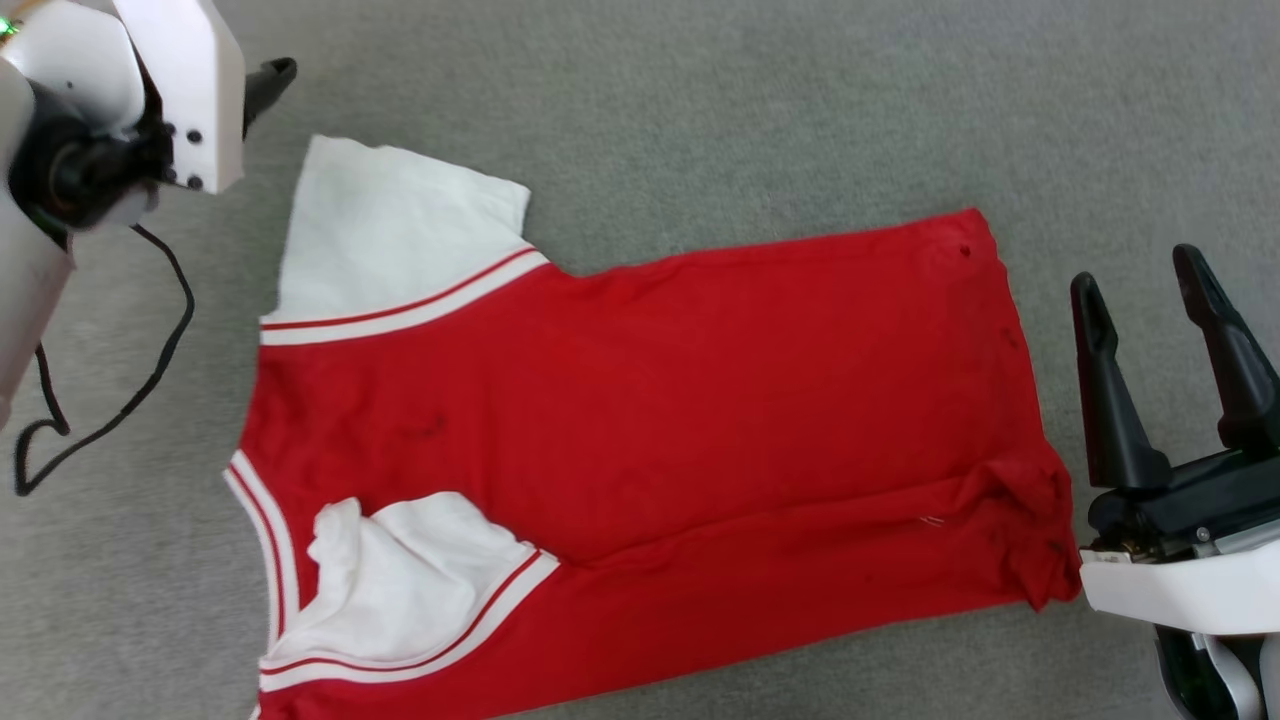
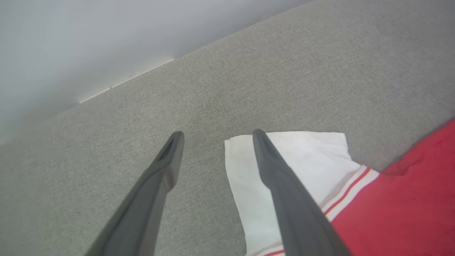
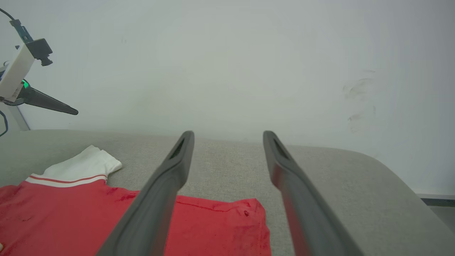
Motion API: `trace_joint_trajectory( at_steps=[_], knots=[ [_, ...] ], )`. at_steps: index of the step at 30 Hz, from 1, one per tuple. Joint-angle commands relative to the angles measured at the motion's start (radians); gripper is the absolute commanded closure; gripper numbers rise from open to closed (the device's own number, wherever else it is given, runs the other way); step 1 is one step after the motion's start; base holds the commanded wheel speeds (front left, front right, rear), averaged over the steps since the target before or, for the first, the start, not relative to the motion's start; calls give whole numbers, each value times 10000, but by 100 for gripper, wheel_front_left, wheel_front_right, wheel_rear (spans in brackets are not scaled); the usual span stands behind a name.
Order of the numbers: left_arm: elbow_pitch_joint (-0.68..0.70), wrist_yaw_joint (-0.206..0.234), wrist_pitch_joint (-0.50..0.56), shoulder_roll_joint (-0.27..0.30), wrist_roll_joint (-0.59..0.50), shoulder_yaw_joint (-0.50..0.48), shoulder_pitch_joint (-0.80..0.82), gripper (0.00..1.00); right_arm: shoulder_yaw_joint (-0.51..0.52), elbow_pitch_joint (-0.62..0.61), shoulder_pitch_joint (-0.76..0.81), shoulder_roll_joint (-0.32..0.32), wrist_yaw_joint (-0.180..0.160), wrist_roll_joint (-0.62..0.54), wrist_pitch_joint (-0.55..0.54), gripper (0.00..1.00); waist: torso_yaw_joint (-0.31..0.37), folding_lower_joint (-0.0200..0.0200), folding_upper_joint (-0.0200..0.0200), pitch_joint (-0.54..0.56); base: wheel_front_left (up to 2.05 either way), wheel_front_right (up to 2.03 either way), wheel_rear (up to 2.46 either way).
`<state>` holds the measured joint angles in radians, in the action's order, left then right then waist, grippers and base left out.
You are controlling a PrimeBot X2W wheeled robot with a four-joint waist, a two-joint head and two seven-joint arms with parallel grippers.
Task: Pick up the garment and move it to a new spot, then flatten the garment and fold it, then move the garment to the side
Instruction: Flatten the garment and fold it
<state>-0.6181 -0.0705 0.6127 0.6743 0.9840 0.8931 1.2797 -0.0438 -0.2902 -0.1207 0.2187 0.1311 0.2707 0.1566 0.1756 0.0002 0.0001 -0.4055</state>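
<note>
Garment flat on grey woven surface, plain red face up. Long axis across head view, white sleeves toward robot's left, hem toward right. Pale wall and surface's rounded corner visible from right wrist. Left gripper spread by far sleeve, empty. Right gripper spread beside hem, empty.

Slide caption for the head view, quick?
Red garment spread on grey surface, one sleeve folded inward, open right gripper beside its hem.
</note>
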Motion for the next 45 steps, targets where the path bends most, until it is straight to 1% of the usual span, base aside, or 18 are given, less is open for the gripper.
trace_joint_trajectory(
  at_steps=[1,5,8,13,18,19,20,26,29,31,34,38,42,45],
  knots=[
    [-59,-34,113,-56,85,3,100,0,4,-72,53,-59,-8,-30,7,0,308,-2,-1,-373,0,0,0],
    [-395,-129,1831,-98,451,210,650,0,-121,-102,-188,-85,-8,29,-20,0,559,-2,-1,-837,0,0,0],
    [-536,-102,2822,10,367,493,937,0,-241,-27,-382,-34,-8,112,-27,0,702,-2,-1,-1165,0,0,0],
    [-731,-78,3637,-29,166,944,959,0,-436,343,-699,50,-8,221,64,0,798,-2,-1,-1540,0,0,0],
    [-770,-201,3855,-232,367,1124,556,0,-561,754,-916,209,-8,254,162,0,776,-2,-1,-1674,0,0,0],
    [-768,-232,3871,-239,380,1158,515,60,-558,830,-975,223,-8,243,145,0,757,-2,-1,-1668,0,0,0],
    [-744,-265,3807,-251,401,1150,505,100,-534,883,-1056,229,-8,249,116,0,729,-2,-1,-1646,0,0,0],
    [-606,-410,3169,-282,505,936,652,100,-212,865,-1601,698,-8,49,-247,0,424,-2,-1,-1122,0,0,0],
    [-388,-508,2902,-352,364,1109,652,100,-34,744,-2113,1101,-9,-125,-665,0,211,-2,-1,-734,0,0,0],
    [-201,-540,2757,-411,362,1219,583,100,11,743,-2527,1442,-9,-152,-1171,0,45,-2,-1,-488,0,0,0],
    [173,-565,2584,-405,396,1404,492,100,-171,905,-3222,2236,-9,-20,-2380,0,-220,-2,-1,-204,0,0,0],
    [989,-587,2339,-351,513,1702,334,100,-912,1330,-4066,3581,-8,605,-4486,0,-566,-2,-1,-11,0,0,0],
    [1824,-585,2089,-134,619,2008,248,100,-2047,1959,-4975,4985,-9,2089,-6863,0,-866,-2,-1,1,0,0,0],
    [2292,-586,1919,-98,663,2171,324,100,-3035,2443,-5703,5951,-9,3074,-8471,0,-1066,-2,-1,-130,0,0,0]
  ],
)
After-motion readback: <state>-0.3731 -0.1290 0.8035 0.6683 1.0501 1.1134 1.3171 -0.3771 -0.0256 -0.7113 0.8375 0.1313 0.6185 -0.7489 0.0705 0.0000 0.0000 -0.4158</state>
